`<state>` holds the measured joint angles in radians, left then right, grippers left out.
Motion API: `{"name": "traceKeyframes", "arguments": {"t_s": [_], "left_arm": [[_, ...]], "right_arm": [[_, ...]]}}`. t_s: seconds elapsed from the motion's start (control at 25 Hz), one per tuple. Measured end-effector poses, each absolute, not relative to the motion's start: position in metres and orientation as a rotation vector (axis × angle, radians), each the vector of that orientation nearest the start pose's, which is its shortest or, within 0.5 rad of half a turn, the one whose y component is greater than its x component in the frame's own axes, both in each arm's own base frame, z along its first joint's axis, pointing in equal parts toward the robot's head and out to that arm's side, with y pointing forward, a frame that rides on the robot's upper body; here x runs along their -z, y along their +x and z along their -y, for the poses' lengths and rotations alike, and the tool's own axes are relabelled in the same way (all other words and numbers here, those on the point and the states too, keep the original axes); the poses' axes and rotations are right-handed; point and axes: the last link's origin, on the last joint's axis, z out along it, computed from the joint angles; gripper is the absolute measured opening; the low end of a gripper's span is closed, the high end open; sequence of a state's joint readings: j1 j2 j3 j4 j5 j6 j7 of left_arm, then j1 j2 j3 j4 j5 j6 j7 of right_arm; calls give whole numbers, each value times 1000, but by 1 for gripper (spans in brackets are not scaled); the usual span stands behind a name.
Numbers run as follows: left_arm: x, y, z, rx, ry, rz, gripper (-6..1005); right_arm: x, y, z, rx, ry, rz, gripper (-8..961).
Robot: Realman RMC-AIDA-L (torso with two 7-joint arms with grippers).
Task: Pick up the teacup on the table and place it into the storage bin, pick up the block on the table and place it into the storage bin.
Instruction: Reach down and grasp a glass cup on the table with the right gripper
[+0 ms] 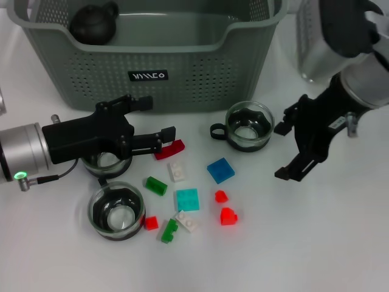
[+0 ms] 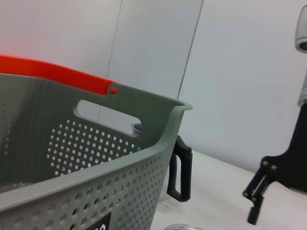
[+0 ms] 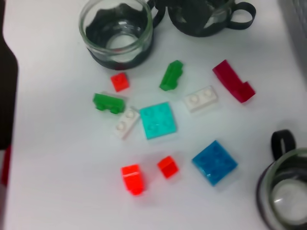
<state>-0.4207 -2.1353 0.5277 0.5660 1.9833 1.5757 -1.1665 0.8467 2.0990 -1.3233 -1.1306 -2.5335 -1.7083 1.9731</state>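
The grey-green storage bin [image 1: 182, 73] stands at the back, its perforated wall filling the left part of the left wrist view [image 2: 72, 158]. Three glass teacups are on the table: one right of centre [image 1: 249, 125], one at the front left [image 1: 115, 210], and one [image 1: 106, 163] partly hidden under my left gripper [image 1: 159, 118]. That gripper is open and holds nothing. Several blocks lie between the cups, among them a blue block [image 1: 220, 170] [image 3: 214, 161], a cyan block [image 1: 187, 199] [image 3: 157, 120] and a dark red curved block [image 1: 170, 149]. My right gripper [image 1: 281, 152] hangs open to the right of the teacup at right of centre.
A black round teapot [image 1: 91, 23] lies inside the bin at its back left. A shiny metal container [image 1: 316, 48] stands to the right of the bin. A black handle [image 2: 180, 167] shows past the bin's corner.
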Motion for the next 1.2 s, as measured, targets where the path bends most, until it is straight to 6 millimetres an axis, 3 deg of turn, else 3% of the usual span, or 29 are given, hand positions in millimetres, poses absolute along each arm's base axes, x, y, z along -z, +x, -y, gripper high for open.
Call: {"name": "traceKeyframes", "arguments": {"t_s": [0.56,1.2], "left_arm": [[20,-293,-291,843,-2553,656,910],[21,-293,-290,843,-2553,654,909]], "right_arm": [[64,126,-370,720,-2957,176,943],[90,139,-378,717,-2973,172,939]]}}
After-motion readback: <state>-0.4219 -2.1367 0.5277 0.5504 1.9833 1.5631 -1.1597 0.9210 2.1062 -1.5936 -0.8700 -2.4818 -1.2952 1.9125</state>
